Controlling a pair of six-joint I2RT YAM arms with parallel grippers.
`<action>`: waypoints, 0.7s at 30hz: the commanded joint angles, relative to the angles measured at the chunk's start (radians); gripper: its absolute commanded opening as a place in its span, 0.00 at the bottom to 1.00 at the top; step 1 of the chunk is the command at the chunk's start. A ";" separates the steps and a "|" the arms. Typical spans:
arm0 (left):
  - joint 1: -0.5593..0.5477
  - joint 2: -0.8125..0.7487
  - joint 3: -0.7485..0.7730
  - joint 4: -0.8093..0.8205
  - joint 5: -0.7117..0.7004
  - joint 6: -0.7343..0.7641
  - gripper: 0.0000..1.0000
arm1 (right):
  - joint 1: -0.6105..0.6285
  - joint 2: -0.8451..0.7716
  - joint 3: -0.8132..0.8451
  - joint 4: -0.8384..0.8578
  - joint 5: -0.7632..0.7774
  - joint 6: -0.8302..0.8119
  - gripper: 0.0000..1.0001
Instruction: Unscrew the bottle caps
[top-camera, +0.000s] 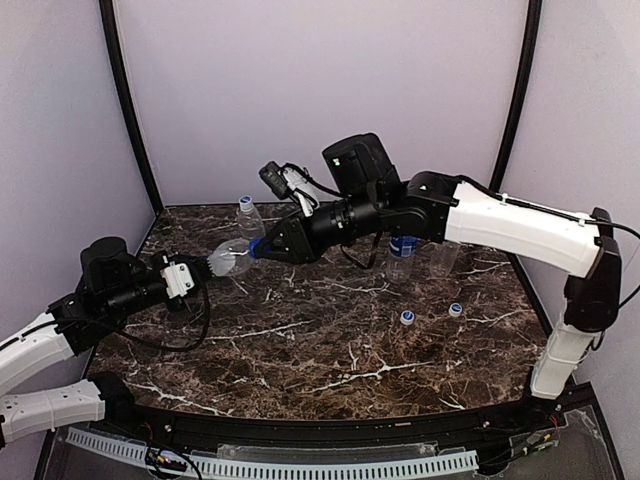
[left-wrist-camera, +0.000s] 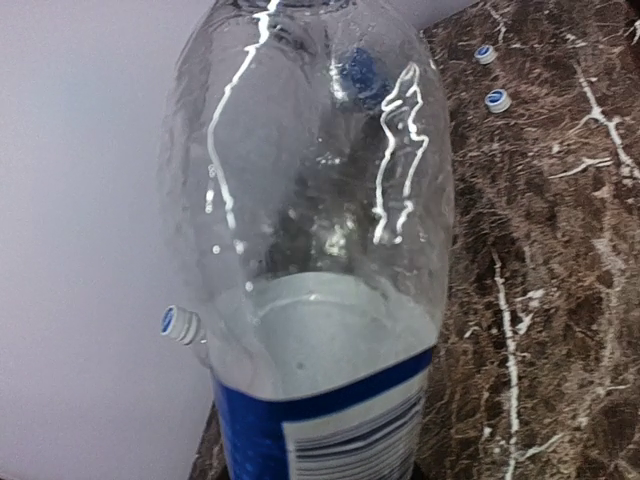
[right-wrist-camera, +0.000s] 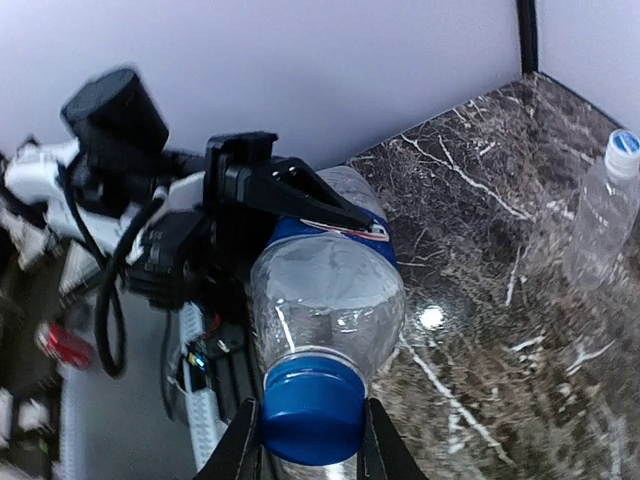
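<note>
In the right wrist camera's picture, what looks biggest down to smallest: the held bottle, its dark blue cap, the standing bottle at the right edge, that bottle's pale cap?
1. held bottle
2. dark blue cap and standing bottle, about alike; the cap looms only because it is nearest
3. pale cap

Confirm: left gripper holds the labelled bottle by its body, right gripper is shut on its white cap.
Wrong colour: the cap the right gripper pinches is dark blue, not white; the right wrist view shows it. The left gripper does hold the labelled bottle by its body.
</note>
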 joint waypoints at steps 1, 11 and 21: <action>-0.009 0.005 0.049 -0.359 0.431 -0.215 0.29 | 0.127 -0.090 -0.025 -0.110 -0.039 -0.676 0.00; -0.009 -0.006 0.018 -0.479 0.659 -0.395 0.27 | 0.278 -0.083 -0.056 -0.339 0.244 -1.444 0.00; -0.009 -0.020 0.023 -0.481 0.623 -0.355 0.27 | 0.295 -0.090 -0.081 -0.300 0.441 -1.609 0.00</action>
